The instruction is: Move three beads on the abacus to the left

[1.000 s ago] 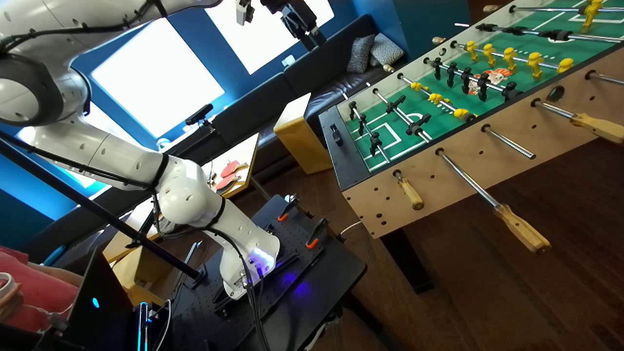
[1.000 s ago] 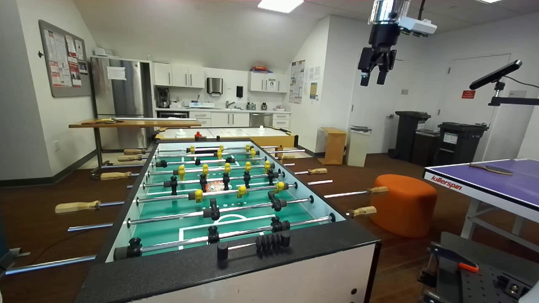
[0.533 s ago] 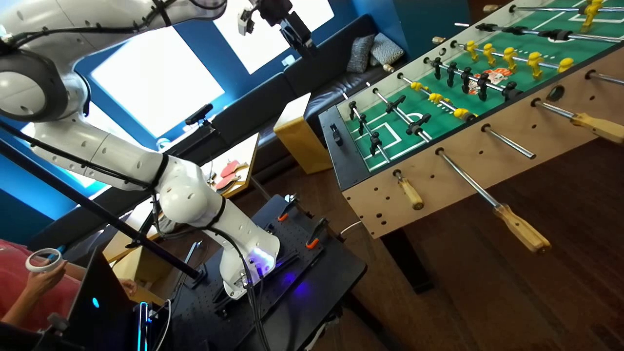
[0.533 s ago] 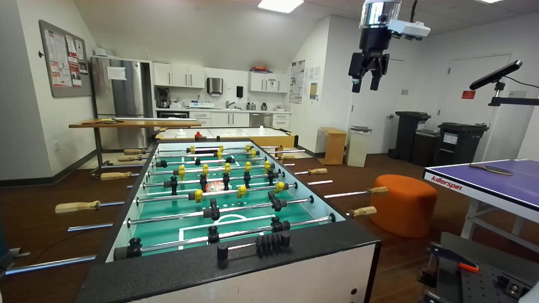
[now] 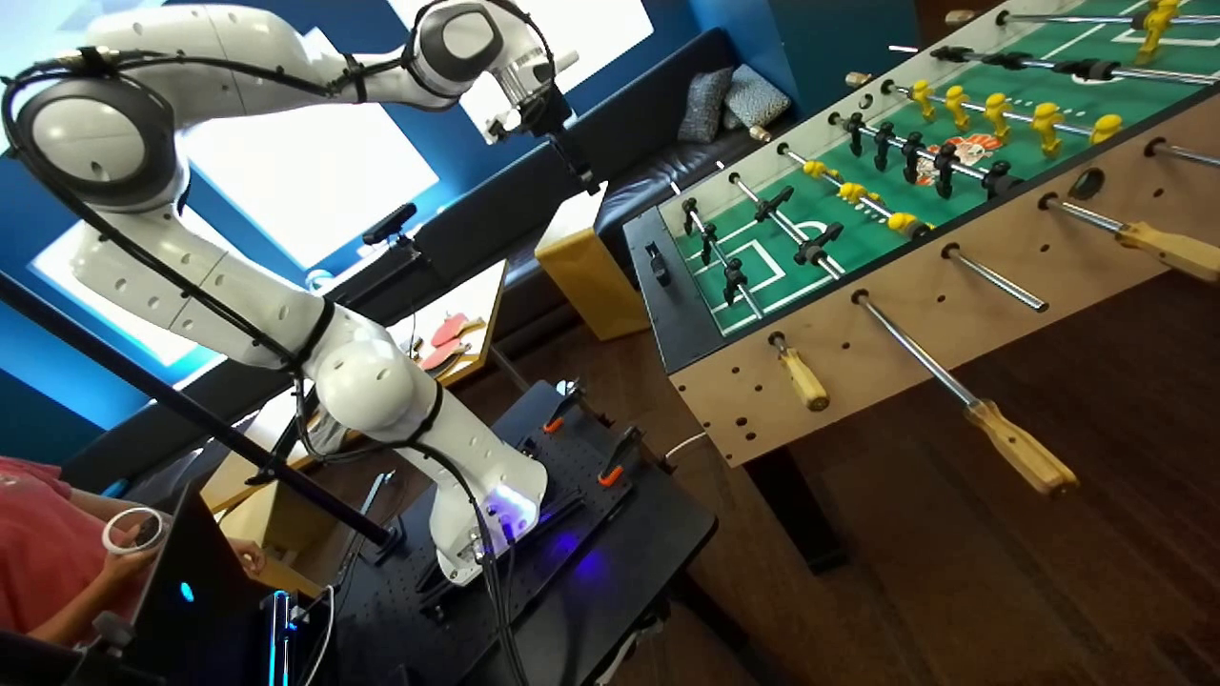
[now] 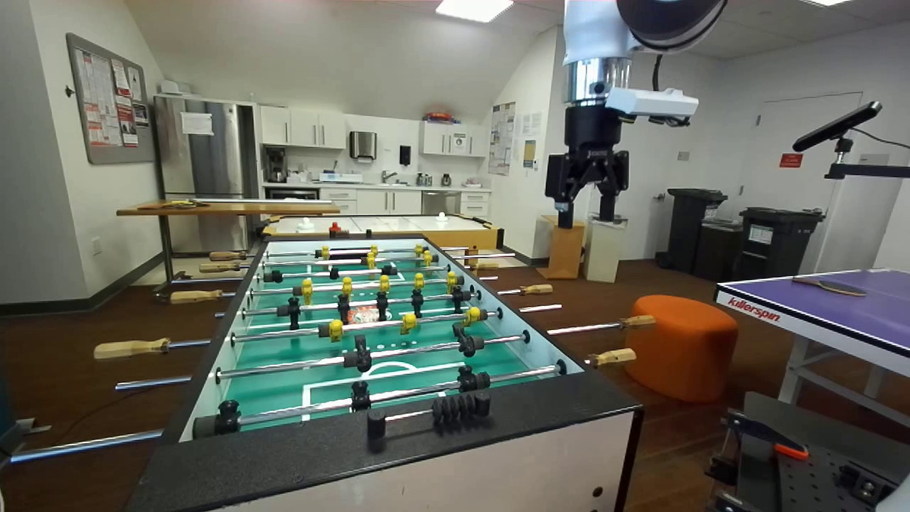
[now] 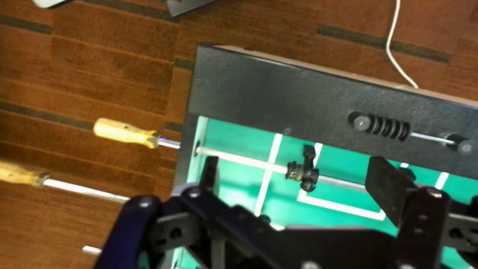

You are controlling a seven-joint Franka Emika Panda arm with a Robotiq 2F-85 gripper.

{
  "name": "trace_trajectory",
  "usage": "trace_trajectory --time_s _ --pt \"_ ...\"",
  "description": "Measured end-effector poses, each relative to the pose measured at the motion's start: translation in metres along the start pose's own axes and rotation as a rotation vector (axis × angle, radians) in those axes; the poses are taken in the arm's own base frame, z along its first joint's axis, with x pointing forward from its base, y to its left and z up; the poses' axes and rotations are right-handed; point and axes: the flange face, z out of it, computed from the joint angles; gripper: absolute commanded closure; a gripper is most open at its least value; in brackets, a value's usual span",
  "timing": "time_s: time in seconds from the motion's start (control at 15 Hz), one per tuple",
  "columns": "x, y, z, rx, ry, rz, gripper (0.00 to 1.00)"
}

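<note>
The abacus is a short thin rod with small dark beads between two black posts on the foosball table's black end wall. Its beads (image 6: 458, 408) are bunched at the right post in an exterior view, with bare rod to their left. In the wrist view the beads (image 7: 390, 127) sit against the left post, with bare rod to the right. The abacus (image 5: 657, 264) looks small in an exterior view. My gripper (image 6: 586, 213) is open and empty, pointing down, high above and apart from the abacus. Its fingers (image 7: 294, 160) frame green playfield in the wrist view.
Steel rods with player figures (image 6: 409, 323) cross the foosball table. Wooden handles (image 5: 1020, 448) stick out past its sides. An orange stool (image 6: 682, 347) and a purple table (image 6: 846, 302) stand beside it. A wooden cabinet (image 5: 591, 262) stands near the end wall.
My gripper has moved down and, in an exterior view, to the left, closer to the foosball table. It stays open. The beads have not moved.
</note>
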Motion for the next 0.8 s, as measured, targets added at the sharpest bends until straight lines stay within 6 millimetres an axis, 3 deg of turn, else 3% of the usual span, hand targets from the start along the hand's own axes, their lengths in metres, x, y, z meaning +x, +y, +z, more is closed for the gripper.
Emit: trace_trajectory --time_s 0.27,0.8 --pt "-0.003 -0.026 0.043 0.116 -0.076 0.015 0.00" --pt "-0.001 -0.030 0.048 0.139 -0.061 0.026 0.00"
